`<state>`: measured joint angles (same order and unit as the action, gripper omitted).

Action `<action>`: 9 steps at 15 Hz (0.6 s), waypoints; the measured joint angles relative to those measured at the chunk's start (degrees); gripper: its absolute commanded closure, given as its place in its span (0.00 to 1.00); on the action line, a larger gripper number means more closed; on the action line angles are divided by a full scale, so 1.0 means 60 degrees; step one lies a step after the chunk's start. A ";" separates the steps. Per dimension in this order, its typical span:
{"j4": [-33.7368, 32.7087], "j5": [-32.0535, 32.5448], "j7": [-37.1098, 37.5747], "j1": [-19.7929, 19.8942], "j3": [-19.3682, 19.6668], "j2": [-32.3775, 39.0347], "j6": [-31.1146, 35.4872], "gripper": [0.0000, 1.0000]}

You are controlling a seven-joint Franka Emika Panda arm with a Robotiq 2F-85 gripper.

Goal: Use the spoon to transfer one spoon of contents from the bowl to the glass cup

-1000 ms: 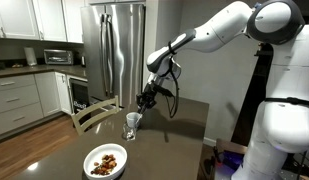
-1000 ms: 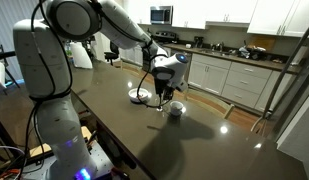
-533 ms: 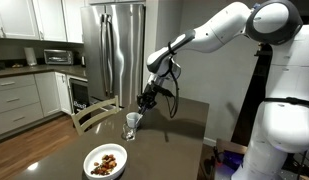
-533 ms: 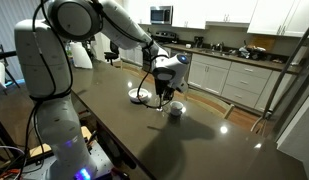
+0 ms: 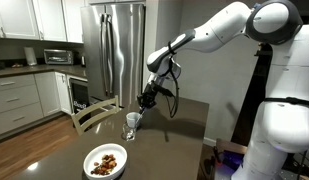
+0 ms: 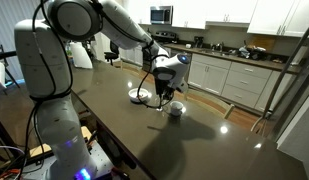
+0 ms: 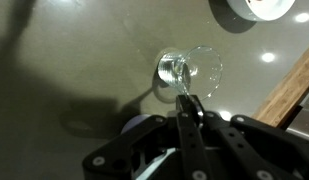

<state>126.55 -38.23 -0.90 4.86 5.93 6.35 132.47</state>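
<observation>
The white bowl (image 5: 90,170) holds brown chunky contents (image 5: 106,160) on the dark table; the bowl also shows in an exterior view (image 6: 134,96) and at the top edge of the wrist view (image 7: 226,14). The clear glass cup (image 5: 132,124) (image 6: 176,110) stands beyond the bowl. In the wrist view the cup (image 7: 186,70) lies just ahead of my fingertips. My gripper (image 5: 146,100) (image 6: 164,95) (image 7: 189,108) hovers right above the cup, shut on the slim silvery spoon (image 7: 182,90), which points down into the cup's mouth. I cannot tell what the spoon carries.
A wooden chair back (image 5: 94,112) stands at the table's far edge, near the cup. A steel fridge (image 5: 114,50) and kitchen counters stand behind. The wooden floor shows at the right of the wrist view (image 7: 294,85).
</observation>
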 measured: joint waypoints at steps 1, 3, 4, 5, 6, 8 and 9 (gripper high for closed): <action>0.0000 0.0000 0.0000 0.0000 -0.0001 0.0000 -0.0005 0.96; -0.0009 0.0000 0.0000 0.0002 -0.0003 -0.0001 -0.0060 0.96; -0.0011 0.0000 0.0000 0.0002 -0.0006 -0.0004 -0.0092 0.96; -0.0012 0.0000 0.0000 0.0002 -0.0010 -0.0009 -0.0126 0.96; -0.0012 0.0000 0.0000 0.0002 -0.0020 -0.0018 -0.0156 0.96; -0.0012 0.0000 0.0000 0.0002 -0.0050 -0.0048 -0.0215 0.96; -0.0012 0.0000 0.0000 0.0002 -0.0074 -0.0072 -0.0238 0.96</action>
<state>126.48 -38.23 -0.90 4.87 5.48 5.92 131.04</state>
